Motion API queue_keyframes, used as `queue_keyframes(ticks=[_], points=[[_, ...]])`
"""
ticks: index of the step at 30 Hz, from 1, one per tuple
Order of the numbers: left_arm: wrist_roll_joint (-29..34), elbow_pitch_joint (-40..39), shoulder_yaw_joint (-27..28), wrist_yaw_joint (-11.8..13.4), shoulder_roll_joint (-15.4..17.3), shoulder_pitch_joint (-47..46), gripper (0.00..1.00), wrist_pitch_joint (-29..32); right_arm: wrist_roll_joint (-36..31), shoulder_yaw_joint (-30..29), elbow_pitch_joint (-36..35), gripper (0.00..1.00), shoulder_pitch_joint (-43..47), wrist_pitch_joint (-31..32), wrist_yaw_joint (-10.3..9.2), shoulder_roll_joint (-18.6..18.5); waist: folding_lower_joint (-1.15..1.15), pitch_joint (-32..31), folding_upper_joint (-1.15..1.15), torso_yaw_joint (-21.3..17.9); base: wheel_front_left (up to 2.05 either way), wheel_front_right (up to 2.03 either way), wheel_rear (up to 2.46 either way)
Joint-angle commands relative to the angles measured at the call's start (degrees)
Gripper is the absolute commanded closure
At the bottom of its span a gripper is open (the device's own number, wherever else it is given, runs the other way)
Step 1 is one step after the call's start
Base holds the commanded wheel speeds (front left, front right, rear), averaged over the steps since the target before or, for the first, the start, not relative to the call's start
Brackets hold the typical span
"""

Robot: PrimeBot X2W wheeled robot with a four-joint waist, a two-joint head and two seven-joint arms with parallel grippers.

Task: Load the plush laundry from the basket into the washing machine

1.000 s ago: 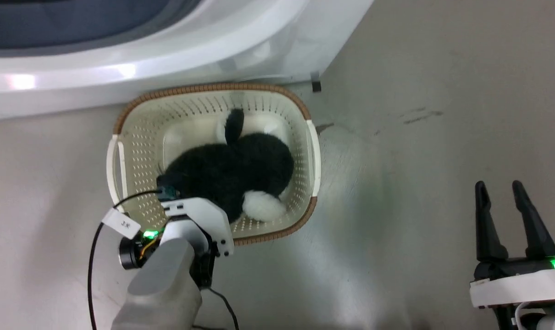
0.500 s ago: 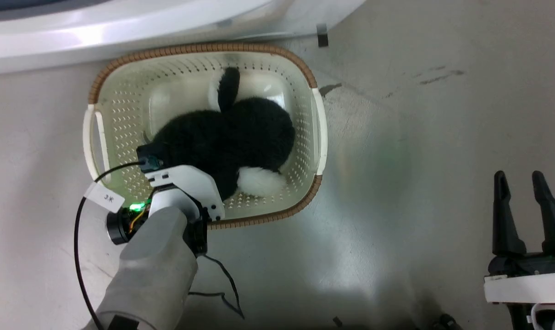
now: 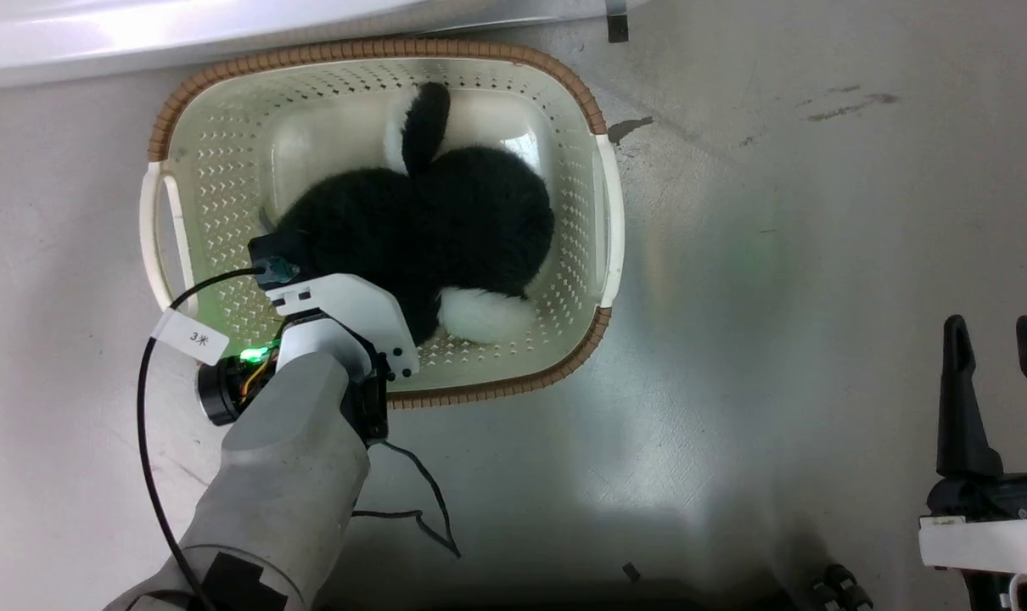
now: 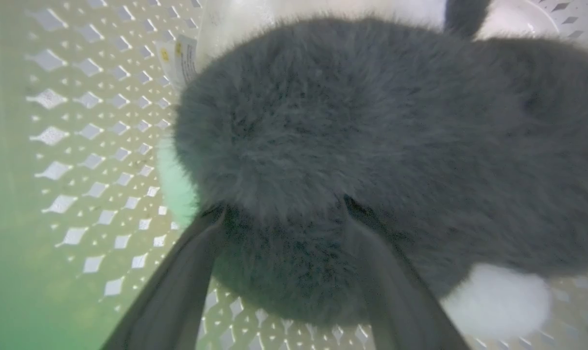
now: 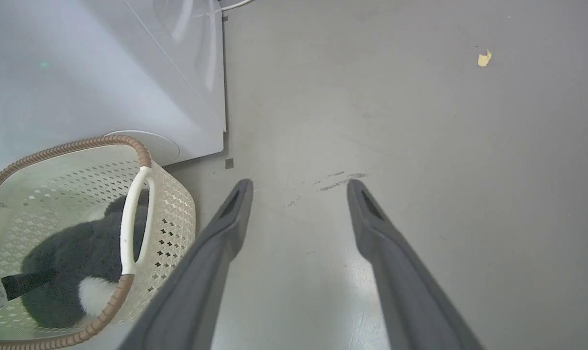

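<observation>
The cream basket (image 3: 378, 47) with its brown rim stands on the floor just in front of the white washing machine (image 3: 182, 34). The black plush laundry (image 3: 446, 221) lies curled inside it, a white furry end (image 3: 484, 316) toward me. My left arm's white wrist (image 3: 344, 310) reaches over the basket's near-left corner. In the left wrist view my left gripper (image 4: 282, 214) is open, its fingers (image 4: 192, 272) straddling a lump of the plush (image 4: 371, 121), tips sunk in the fur. My right gripper (image 3: 991, 331) hangs open over bare floor at the lower right, nothing between its fingers (image 5: 226, 228).
A black cable (image 3: 420, 501) with a paper tag (image 3: 191, 337) trails from my left wrist onto the floor. The grey floor right of the basket (image 5: 80, 143) has scuff marks (image 3: 853, 106) and a yellow scrap (image 5: 483, 58). The washing machine's side (image 5: 104, 73) rises behind the basket.
The head camera has tilted down, so basket and washer slid up the picture. My left wrist has pushed slightly deeper into the basket against the plush. The right gripper stays open.
</observation>
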Motion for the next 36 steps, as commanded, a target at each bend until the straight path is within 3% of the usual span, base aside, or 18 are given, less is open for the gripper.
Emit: queue_keyframes(ticks=[1,14,15,16,27,36], points=[[-0.6,0.1,-0.5,0.3,0.1,-0.4,0.0,0.6,0.4,-0.2,-0.4,0.0,0.4,0.2,-0.05,0.0,0.0,0.0,0.0,0.1,0.0,0.0,0.0],[-5.5,-1.7,-6.7,-0.4,0.1,0.6,0.0,6.3,0.6,0.0,-1.3,0.0,0.4,0.4,-0.05,0.0,0.0,0.5,0.0,-0.2,0.0,0.0,0.0],[-6.0,-1.9,-7.0,-0.4,0.1,0.6,0.55,6.6,0.6,-0.1,-1.3,0.0,0.4,0.4,-0.05,0.0,0.0,0.6,0.0,-0.2,0.0,0.0,0.0],[-7.5,-2.5,-8.1,-1.1,0.1,0.8,1.0,7.6,0.5,-0.4,-1.4,0.0,0.5,0.3,-0.05,0.0,0.0,0.6,0.0,0.0,0.0,0.0,0.0],[-11.0,-3.1,-9.5,-2.5,0.1,0.2,1.0,3.9,0.4,-0.8,-1.6,0.0,0.7,0.5,-0.05,0.0,0.0,0.1,0.0,0.5,0.0,0.0,0.0],[-14.1,-2.8,-11.1,-5.1,0.1,0.7,1.0,2.0,0.6,0.5,0.0,0.0,-0.5,0.4,-0.05,-0.1,0.0,-3.3,0.0,1.1,0.0,0.0,0.0]])
